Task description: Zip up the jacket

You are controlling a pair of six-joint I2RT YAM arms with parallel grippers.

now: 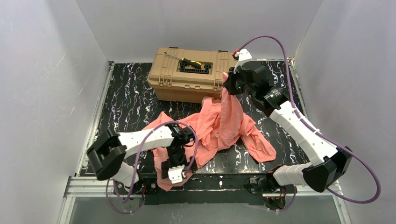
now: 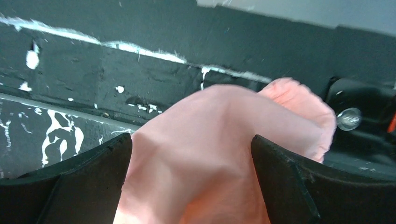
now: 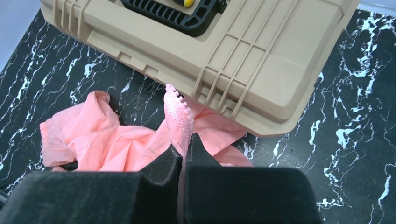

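Two arms flank the jacket (image 1: 219,126), which lies crumpled on the black marbled table (image 1: 130,102) just in front of the tan toolbox (image 1: 187,79). One part of it is drawn up against the toolbox's front right corner. The right arm reaches far forward, elbow bent, with its wrist level with that corner. The right gripper (image 3: 186,144) is clamped tight on the jacket's zipper edge — a strip of pink teeth stands up above the closed fingertips, near the toolbox wall. The left arm lies low and folded, well apart from the toolbox, its wrist turned down toward the table's near edge. The left gripper (image 2: 190,142) has its jaws spread wide — loose pink cloth bulges between them. A screwdriver (image 1: 193,61) with a yellow-and-black handle rests on the toolbox lid.
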